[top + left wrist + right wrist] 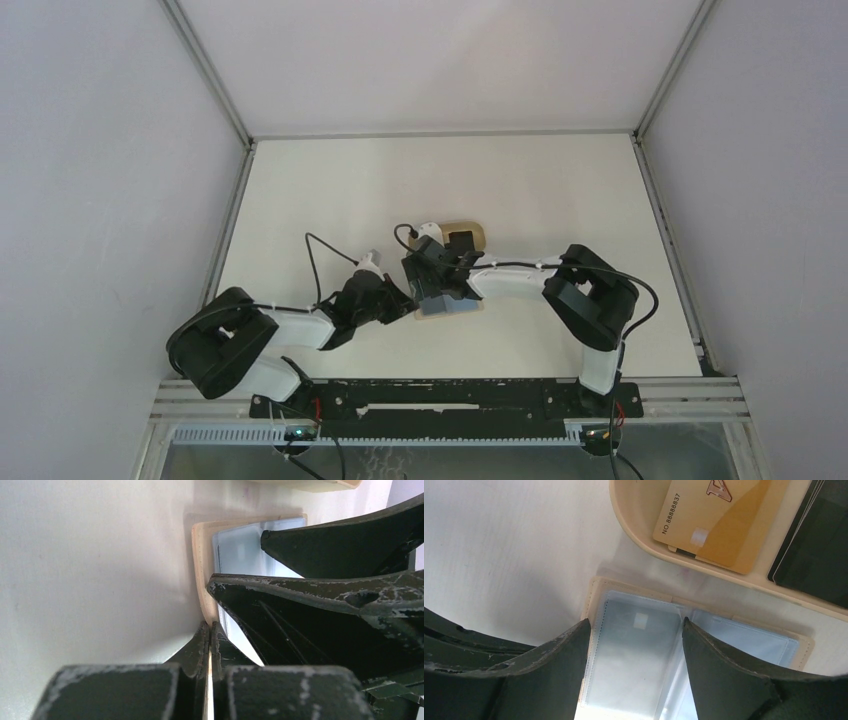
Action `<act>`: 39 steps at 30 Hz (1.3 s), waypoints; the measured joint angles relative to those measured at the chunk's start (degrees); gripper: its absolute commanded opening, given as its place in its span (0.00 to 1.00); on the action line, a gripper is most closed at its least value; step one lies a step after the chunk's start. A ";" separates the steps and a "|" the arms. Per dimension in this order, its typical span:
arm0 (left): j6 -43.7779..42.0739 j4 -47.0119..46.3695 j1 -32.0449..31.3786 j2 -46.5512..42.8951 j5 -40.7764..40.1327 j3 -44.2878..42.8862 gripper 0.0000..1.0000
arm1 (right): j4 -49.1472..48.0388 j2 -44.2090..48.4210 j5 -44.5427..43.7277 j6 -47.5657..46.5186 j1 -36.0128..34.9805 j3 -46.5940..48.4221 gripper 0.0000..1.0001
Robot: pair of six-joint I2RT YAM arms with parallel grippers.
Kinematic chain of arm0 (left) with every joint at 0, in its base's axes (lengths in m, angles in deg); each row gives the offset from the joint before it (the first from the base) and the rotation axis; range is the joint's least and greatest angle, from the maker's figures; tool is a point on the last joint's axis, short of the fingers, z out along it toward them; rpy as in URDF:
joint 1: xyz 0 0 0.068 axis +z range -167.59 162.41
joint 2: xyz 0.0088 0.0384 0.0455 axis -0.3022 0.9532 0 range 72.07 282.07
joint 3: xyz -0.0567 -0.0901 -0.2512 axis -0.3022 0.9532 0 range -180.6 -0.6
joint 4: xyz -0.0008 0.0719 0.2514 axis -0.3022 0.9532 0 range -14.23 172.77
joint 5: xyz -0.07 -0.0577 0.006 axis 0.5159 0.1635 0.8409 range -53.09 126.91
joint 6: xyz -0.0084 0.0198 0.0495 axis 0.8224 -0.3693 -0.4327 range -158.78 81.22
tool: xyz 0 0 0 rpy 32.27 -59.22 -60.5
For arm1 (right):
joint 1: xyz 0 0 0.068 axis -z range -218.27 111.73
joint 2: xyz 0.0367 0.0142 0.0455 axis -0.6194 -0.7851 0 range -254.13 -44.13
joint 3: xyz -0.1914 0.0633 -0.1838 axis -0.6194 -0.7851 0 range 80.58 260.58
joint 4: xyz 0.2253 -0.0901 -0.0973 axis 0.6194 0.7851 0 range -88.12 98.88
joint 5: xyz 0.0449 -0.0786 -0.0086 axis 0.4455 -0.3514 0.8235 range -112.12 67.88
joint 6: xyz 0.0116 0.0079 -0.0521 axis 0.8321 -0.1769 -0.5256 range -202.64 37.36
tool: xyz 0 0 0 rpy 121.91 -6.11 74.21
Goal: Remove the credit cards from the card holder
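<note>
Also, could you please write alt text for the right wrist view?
The right gripper, fingers apart, hovers over the unfolded card holder, whose clear sleeves face up; a small pale square shows through the left sleeve. Beyond it, a tan tray holds a tan card and a black card, lying flat side by side.
</note>
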 measured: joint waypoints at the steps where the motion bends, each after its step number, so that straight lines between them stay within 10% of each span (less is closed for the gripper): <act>1: 0.02 -0.20 0.00 0.00 0.02 0.13 0.00 | -0.04 -0.11 -0.15 0.00 -0.13 0.00 0.74; 12: 0.44 -0.81 -0.09 0.00 -0.04 0.48 0.00 | -0.55 0.22 -0.48 0.22 -0.39 -0.50 0.59; 39: 0.46 -1.29 -0.11 0.17 -0.17 0.63 0.00 | -3.87 6.62 1.92 -0.52 3.76 -8.07 1.00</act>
